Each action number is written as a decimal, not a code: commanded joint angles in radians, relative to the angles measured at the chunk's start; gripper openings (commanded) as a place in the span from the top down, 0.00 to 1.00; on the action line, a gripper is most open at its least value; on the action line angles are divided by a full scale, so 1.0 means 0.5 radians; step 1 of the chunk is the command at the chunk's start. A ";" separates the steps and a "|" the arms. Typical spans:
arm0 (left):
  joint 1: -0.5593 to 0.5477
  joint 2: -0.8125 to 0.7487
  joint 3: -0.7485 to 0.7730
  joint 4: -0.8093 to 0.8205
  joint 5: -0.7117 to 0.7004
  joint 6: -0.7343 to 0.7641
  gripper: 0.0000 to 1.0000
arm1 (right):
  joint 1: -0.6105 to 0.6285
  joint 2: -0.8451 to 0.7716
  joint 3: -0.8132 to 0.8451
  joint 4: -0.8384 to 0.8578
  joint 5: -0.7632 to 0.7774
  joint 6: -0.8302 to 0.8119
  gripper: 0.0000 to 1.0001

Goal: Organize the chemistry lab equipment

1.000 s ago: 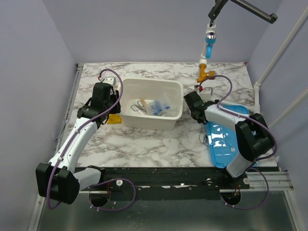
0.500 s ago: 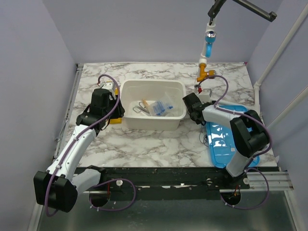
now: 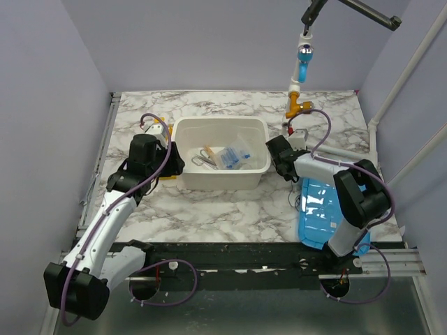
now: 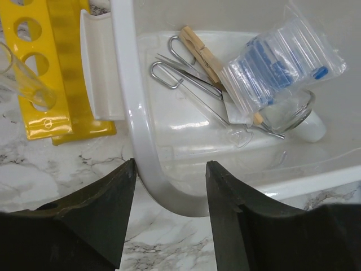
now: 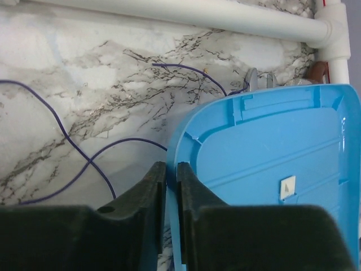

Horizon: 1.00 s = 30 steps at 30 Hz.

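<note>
L gripper [image 4: 170, 165] apart astride bin rim [image 4: 125, 84], tongs [image 4: 192, 82] beyond; R gripper [image 5: 171, 166] pinching blue lid [image 5: 271, 152].

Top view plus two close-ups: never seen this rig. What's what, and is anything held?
Two robot arms are bolted at the near table edge. The top view looks down from above and behind them: left arm, right arm. The two close-ups come from cameras on each wrist; the dark shapes at the bottom are that arm's own jaws. On the marble table stands a white bin holding tongs, a wooden stick, a bag of blue pieces and glassware. A yellow rack lies just outside its left wall. The left jaws stand open astride the bin's rim, holding nothing. The right jaws are closed on the edge of a blue lid.
</note>
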 commanded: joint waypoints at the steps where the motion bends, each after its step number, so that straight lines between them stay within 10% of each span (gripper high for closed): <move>1: -0.020 -0.137 -0.001 0.055 0.013 0.026 0.44 | -0.004 -0.091 -0.062 -0.195 -0.003 -0.004 0.84; 5: -0.020 -0.212 0.015 0.076 -0.035 0.054 0.38 | -0.006 -0.255 -0.050 -0.287 -0.021 0.033 0.99; 15: -0.023 -0.373 0.088 0.112 -0.070 0.184 0.10 | -0.006 -0.797 0.008 -0.497 -0.180 0.135 0.99; 30: -0.264 -0.523 0.175 0.445 0.463 0.161 0.05 | -0.004 -1.399 0.292 -0.458 -0.704 0.154 0.99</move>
